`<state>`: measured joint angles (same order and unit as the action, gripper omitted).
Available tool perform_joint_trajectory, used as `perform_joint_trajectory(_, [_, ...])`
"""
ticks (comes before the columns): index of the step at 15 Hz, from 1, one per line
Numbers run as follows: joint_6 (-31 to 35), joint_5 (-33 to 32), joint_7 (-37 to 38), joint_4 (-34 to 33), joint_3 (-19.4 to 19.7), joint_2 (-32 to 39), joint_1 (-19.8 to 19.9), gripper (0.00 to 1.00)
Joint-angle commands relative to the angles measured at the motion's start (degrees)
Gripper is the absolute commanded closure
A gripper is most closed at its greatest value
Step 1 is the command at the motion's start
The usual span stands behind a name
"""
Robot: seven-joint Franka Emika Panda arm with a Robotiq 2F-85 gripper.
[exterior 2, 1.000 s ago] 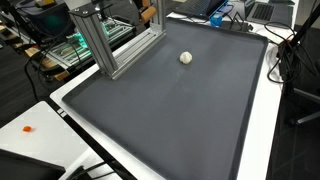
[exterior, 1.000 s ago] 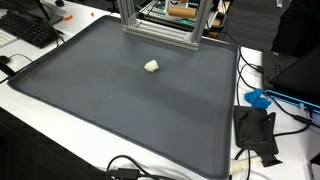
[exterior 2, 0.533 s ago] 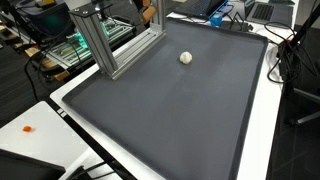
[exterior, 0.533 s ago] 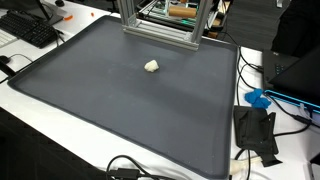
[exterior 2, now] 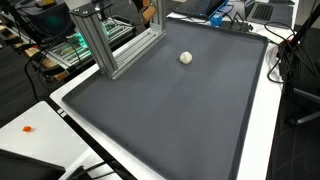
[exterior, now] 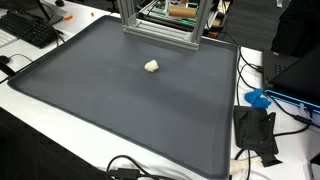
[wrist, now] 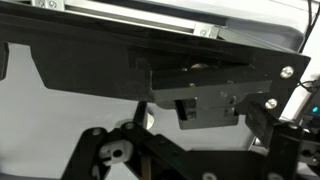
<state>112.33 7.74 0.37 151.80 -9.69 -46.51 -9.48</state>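
Note:
A small whitish lump lies on the large dark mat, toward its far side, in both exterior views [exterior: 152, 66] [exterior 2: 186, 58]. Neither the arm nor the gripper shows in either exterior view. In the wrist view, the gripper [wrist: 195, 145] comes in from the bottom. Its black linkages stand spread apart at the left and right, with nothing between them. It faces a black bracket-like structure [wrist: 200, 75] close in front of a pale surface. The whitish lump shows partly in the wrist view.
An aluminium-profile frame [exterior: 160, 25] [exterior 2: 100, 40] stands at the mat's far edge. A keyboard [exterior: 30, 28] lies beside the mat [exterior: 120, 115]. A blue item [exterior: 258, 98], a black device [exterior: 255, 130] and cables lie on the white table beside the mat's edge.

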Motion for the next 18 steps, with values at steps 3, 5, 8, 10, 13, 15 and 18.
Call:
perform_joint_trajectory(3, [0.45, -0.45, -0.72, 1.74, 0.53, -1.03, -1.22, 0.0])
perform_joint_trajectory(5, [0.71, -0.57, -1.42, 1.95, 0.61, -1.04, -1.5, 0.0])
perform_joint_trajectory(8, [0.87, -1.02, -2.77, 2.23, 0.62, -0.95, -1.7, 0.0])
perform_joint_trajectory(10, [0.98, -1.06, -3.36, 2.37, 0.58, -0.82, -1.84, 0.0])
perform_joint_trajectory(13, [1.35, -1.25, -3.55, 2.51, 0.31, -0.51, -1.79, 0.0])
perform_joint_trajectory(15, [1.87, -1.72, -3.61, 2.77, 0.12, -0.25, -1.72, 0.0])
perform_joint_trajectory(18, [2.29, -2.23, -3.38, 2.94, -0.06, 0.26, -1.68, 0.0])
